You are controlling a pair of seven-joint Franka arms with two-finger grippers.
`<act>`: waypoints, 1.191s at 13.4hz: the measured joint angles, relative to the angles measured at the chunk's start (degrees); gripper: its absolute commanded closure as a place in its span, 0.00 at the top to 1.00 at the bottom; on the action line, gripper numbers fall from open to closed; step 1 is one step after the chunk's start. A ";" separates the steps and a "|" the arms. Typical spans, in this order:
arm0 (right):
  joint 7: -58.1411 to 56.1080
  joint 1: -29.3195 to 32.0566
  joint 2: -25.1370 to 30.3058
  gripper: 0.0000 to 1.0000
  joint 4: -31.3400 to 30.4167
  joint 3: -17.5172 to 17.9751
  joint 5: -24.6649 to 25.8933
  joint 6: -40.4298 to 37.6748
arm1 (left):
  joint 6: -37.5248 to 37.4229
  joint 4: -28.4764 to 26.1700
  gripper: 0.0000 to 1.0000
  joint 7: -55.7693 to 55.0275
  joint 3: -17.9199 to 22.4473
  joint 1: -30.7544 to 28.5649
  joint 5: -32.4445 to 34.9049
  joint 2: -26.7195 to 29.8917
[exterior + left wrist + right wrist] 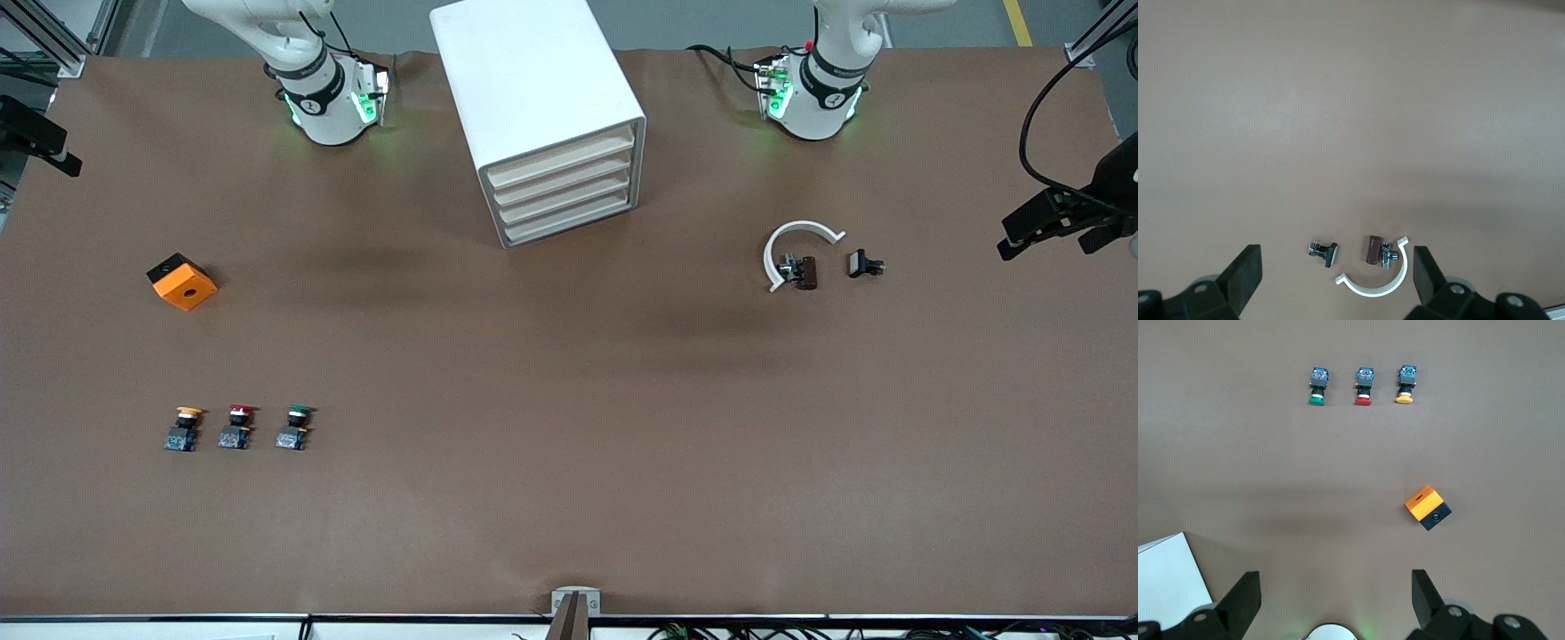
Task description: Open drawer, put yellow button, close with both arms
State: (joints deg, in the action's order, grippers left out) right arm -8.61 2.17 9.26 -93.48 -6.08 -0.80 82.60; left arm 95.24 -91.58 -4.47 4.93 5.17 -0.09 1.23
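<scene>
Right now the worktop [569, 498] carries the cabinet; its top drawer [560, 157] is shut, midway along the edge by my bases. Left pincer [1058, 222] and right pincer [36, 142] both spread, empty, over opposite ends. Yellow button [184, 428] lies toward the right-arm end, near the camera edge, so right arm nearer.
</scene>
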 measured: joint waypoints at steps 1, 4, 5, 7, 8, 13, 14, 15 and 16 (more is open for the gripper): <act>0.00 0.00 0.00 1.00 0.00 0.00 0.00 0.00 | 0.00 0.00 1.00 0.00 0.00 0.00 0.00 0.00; 0.01 0.00 0.03 1.00 0.00 0.00 -0.01 0.00 | 0.00 0.00 1.00 -0.03 0.02 -0.01 0.00 0.00; 0.02 0.00 0.04 1.00 0.00 0.00 -0.02 0.00 | 0.00 0.00 1.00 -0.08 0.04 -0.08 0.00 -0.01; 0.02 0.00 0.05 1.00 0.00 0.00 -0.02 -0.06 | 0.00 -0.09 1.00 -0.09 0.06 -0.70 0.00 -0.16; 0.03 0.00 0.05 1.00 0.00 0.00 -0.02 -0.07 | -0.04 -0.15 1.00 -0.09 0.10 -1.03 0.00 -0.36; 1.50 0.00 0.09 1.00 -0.05 -0.02 -0.02 -0.18 | -1.28 -1.10 1.00 -0.09 0.14 -2.05 0.00 -4.35; 1.58 0.00 0.10 1.00 -0.07 -0.02 -0.02 -0.19 | -1.27 -1.26 1.00 -0.09 0.08 -1.98 0.00 -5.92; 1.61 0.00 0.11 1.00 -0.09 -0.02 -0.02 -0.20 | -1.20 -1.35 1.00 -0.09 -0.05 -1.87 0.00 -7.64; 1.63 0.00 0.11 1.00 -0.11 -0.02 -0.02 -0.22 | -0.81 -1.37 1.00 -0.10 -0.16 -1.70 -0.01 -9.45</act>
State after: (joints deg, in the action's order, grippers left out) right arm -6.98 2.17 9.37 -93.58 -6.11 -0.81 82.38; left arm 94.43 -92.95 -4.57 4.77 3.47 -0.10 -8.22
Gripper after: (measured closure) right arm 0.000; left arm 0.000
